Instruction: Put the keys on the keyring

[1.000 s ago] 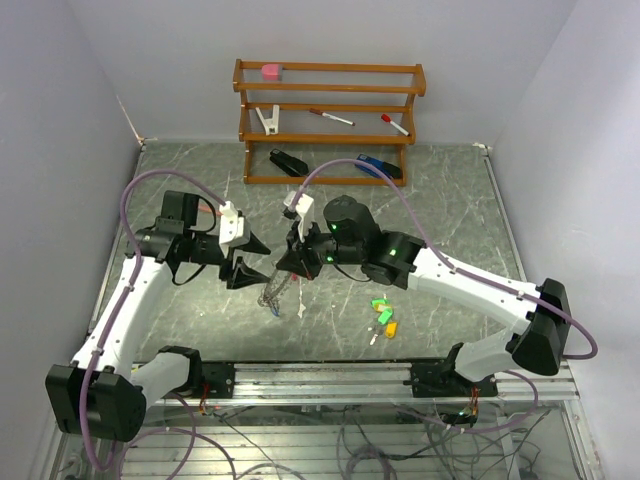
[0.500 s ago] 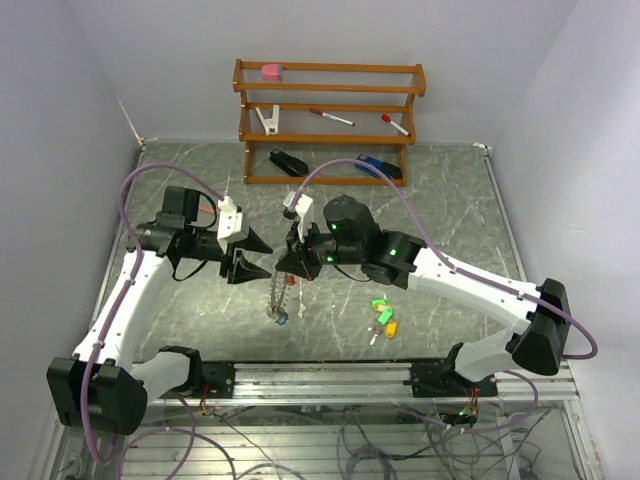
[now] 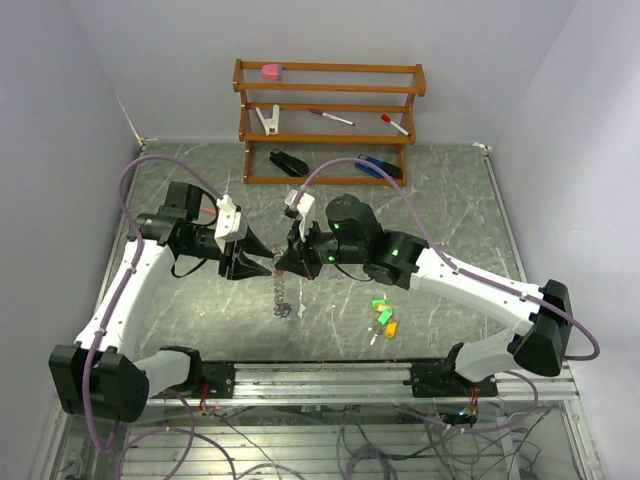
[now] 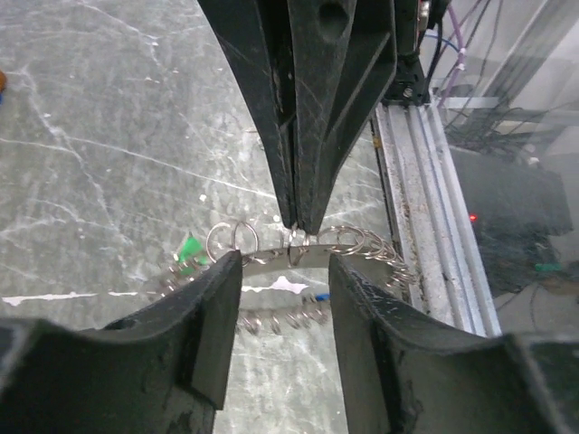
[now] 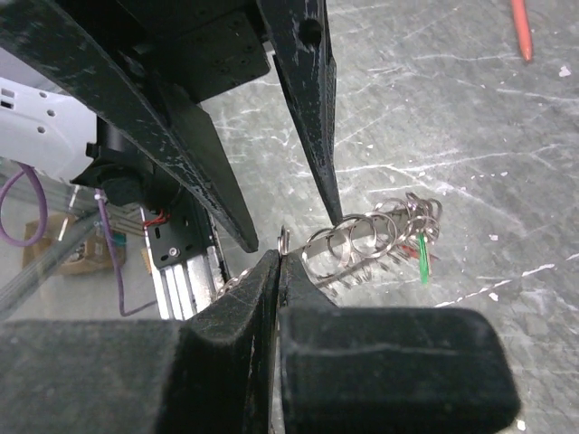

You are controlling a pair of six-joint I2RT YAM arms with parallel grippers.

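The keyring [image 3: 282, 292] is a pale metal band strung with small rings and coloured tags. It hangs from my right gripper [image 3: 281, 263] above the table. In the right wrist view, my right gripper [image 5: 280, 258] is shut on the keyring's band [image 5: 380, 237]. My left gripper [image 3: 260, 264] is open. In the left wrist view its tips [image 4: 285, 260] stand on either side of the band [image 4: 353, 240] without touching it. Loose keys lie to the right on the table: green ones [image 3: 379, 303] and a yellow-orange one [image 3: 391, 326].
A wooden rack [image 3: 328, 120] stands at the back with red-capped pens [image 3: 331, 117], a white clip and a pink object. A black object [image 3: 288, 162] and a blue one [image 3: 378, 167] lie under it. An aluminium rail [image 3: 330, 375] runs along the near edge.
My left gripper is still close to the right gripper. The keyring still hangs from the right gripper.
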